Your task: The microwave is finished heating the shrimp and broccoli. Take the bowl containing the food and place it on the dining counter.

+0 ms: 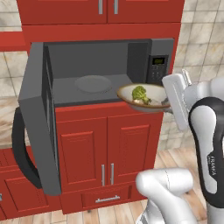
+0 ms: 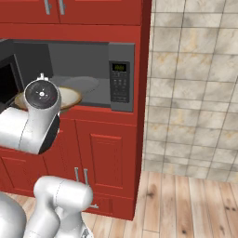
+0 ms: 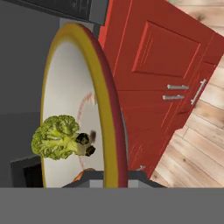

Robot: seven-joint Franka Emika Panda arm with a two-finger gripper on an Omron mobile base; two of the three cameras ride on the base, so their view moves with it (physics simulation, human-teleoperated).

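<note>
The gripper (image 3: 114,177) is pinched tight on the rim of the bowl (image 1: 146,97). The bowl hangs in the air just outside the open microwave (image 1: 100,65), at its front right. The broccoli (image 1: 140,93) sits inside w/ a pale bit next to it, prob. the shrimp. Step now: carry the bowl away. Next it needs to stay level, back off from the red cabinets (image 1: 105,148) & go find the dining counter.

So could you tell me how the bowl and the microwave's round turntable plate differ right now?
The bowl is cream inside and carries the broccoli; the turntable plate is grey and bare. The bowl hangs at the microwave's front edge, gripped at its rim; the plate lies flat inside. Both are round.
</note>
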